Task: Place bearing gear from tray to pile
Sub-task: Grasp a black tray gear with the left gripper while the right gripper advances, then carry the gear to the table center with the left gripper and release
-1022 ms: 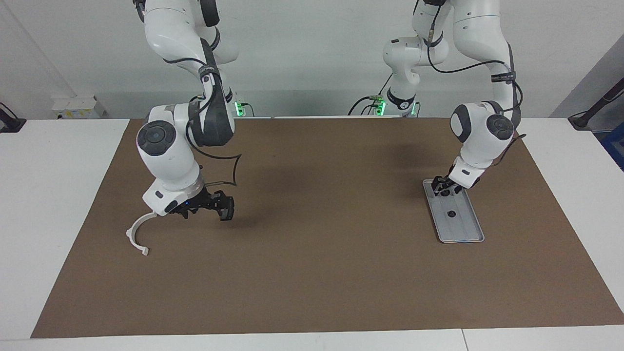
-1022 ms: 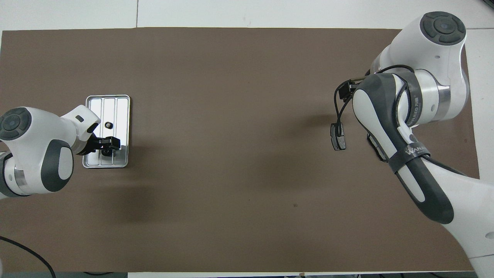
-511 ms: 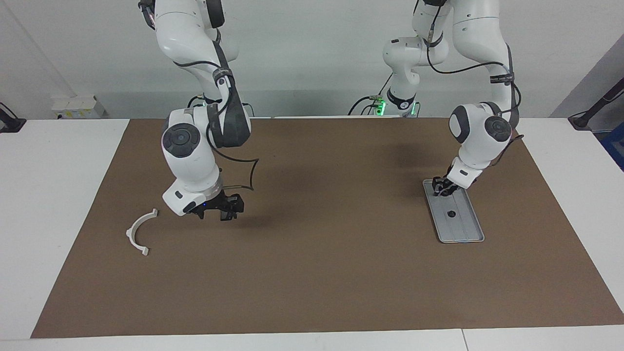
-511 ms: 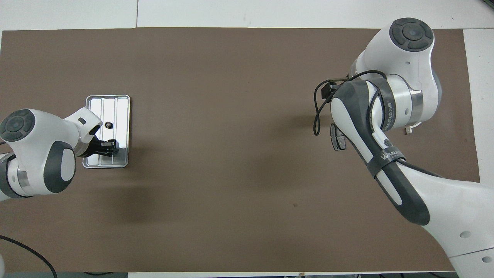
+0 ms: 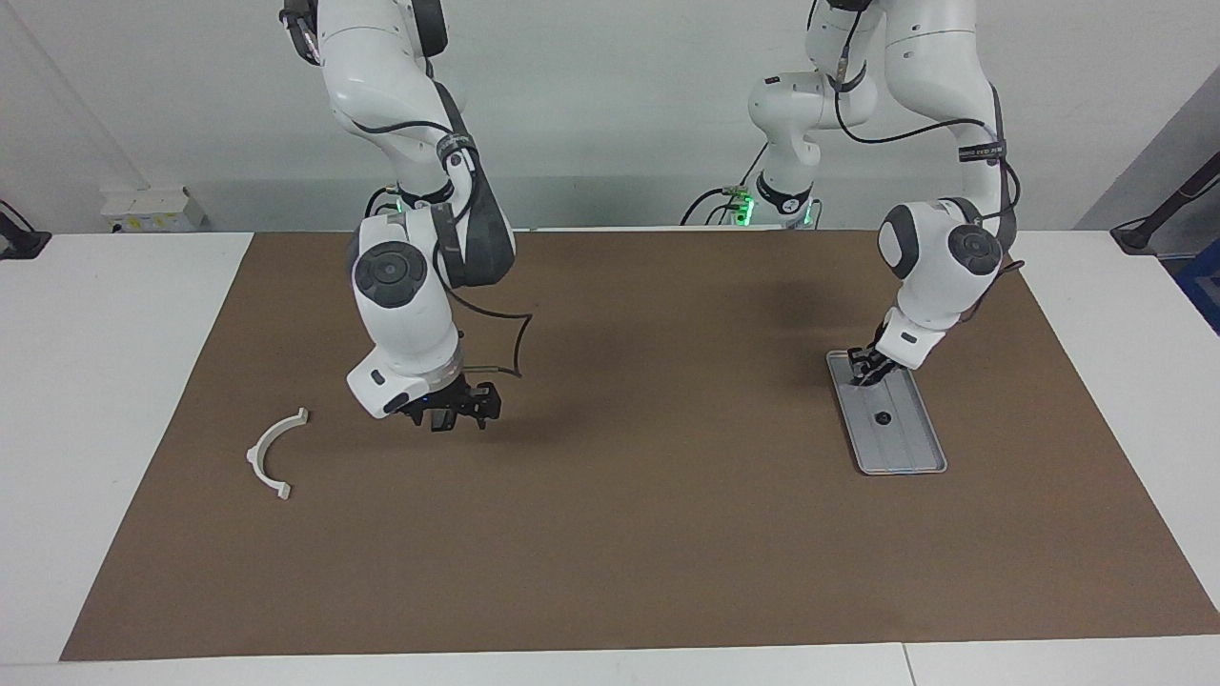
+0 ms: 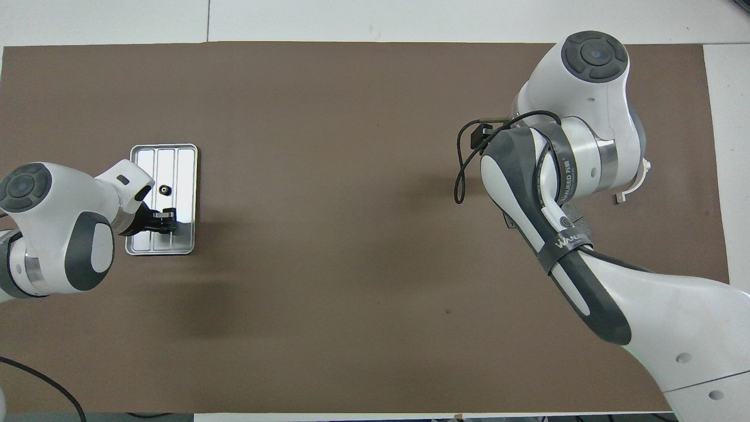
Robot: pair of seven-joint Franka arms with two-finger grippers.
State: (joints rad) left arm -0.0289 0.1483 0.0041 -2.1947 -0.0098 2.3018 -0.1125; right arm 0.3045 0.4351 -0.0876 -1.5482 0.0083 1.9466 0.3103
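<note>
Tray (image 5: 910, 448): silver, lies on the brown mat (image 5: 648, 534) toward the left arm's end of the table.
Small dark part (image 5: 883, 418): on the tray's middle.
Left gripper (image 5: 865, 370): down in the tray's end nearer the robots.
Right gripper (image 5: 456, 412): low over the mat.
White half-ring bracket (image 5: 271, 454): on the mat, near the right gripper.

tray (image 5: 905, 443): silver, lengthwise grooves | small part on tray (image 5: 883, 418): black | bracket (image 5: 272, 455): white | mat (image 5: 629, 534): plain brown

brown mat (image 5: 648, 534) | covers white table (image 5: 86, 400) (mostly)
</note>
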